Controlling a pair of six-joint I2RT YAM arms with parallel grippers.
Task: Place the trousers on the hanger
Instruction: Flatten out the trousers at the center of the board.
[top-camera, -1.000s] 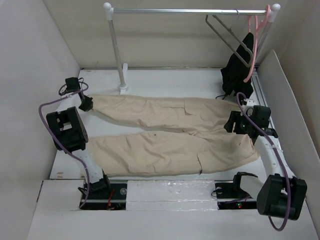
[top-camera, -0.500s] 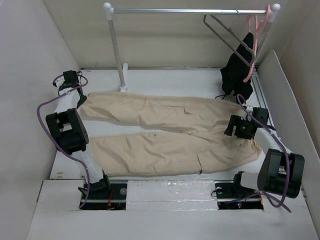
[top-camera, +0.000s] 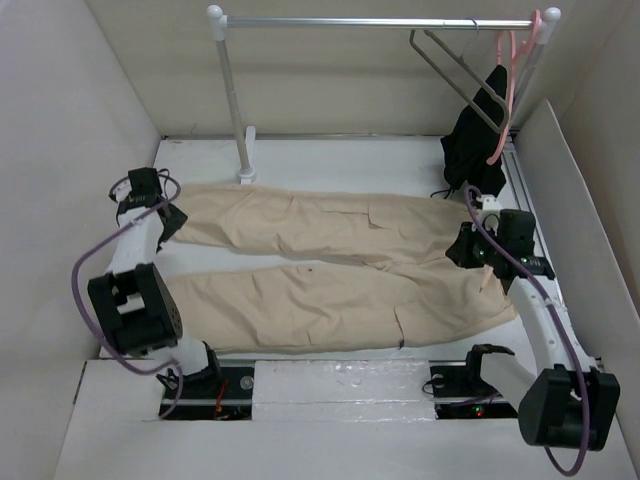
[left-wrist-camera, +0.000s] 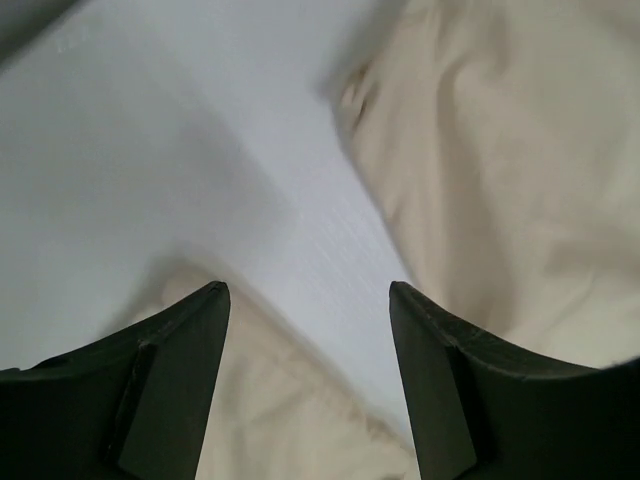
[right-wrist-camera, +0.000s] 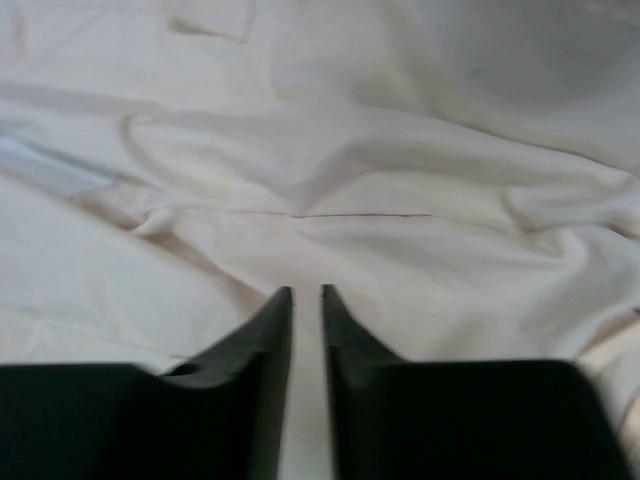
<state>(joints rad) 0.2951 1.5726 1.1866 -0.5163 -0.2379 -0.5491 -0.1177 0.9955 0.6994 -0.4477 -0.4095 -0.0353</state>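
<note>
The beige trousers lie flat on the white table, legs pointing left and waist at the right. The grey wire hanger hangs on the rail at the back right, apart from both arms. My left gripper hovers at the far leg's cuff, open, with bare table and beige cloth between and beside its fingers. My right gripper hovers over the waist. Its jaws stand almost together over the cloth. Cloth shows in the slit; whether it is pinched does not show.
A metal rail on a white post spans the back. A pink hanger with a black garment hangs beside the wire one. White walls close in left and right.
My left gripper has opened, drawn back off the far leg's cuff, and risen. My right gripper's jaws have narrowed from wide apart to a slit at the waist.
</note>
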